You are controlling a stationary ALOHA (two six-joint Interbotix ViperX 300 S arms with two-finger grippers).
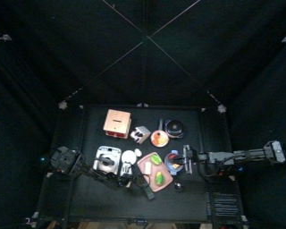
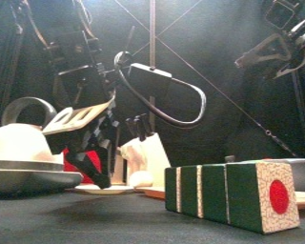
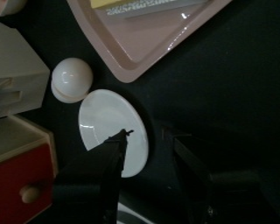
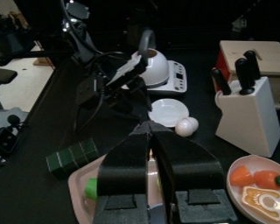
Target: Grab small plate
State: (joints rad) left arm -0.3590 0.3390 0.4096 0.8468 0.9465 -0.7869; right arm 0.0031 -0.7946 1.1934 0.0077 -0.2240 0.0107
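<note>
Jaws of the left gripper [image 3: 149, 153] are standing wide apart, hanging just over the small plate [image 3: 113, 129], which is lying flat on the black table [image 3: 213, 96] beside a white egg [image 3: 71, 78] and near a pink tray [image 3: 149, 39]. Over at the table's right side the right gripper [image 4: 152, 131] is resting, its jaws looking nearly closed.

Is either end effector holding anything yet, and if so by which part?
Nothing is held. The left end effector is open above the small white plate's edge, not yet closed on it. The right end effector rests away, holding nothing.
</note>
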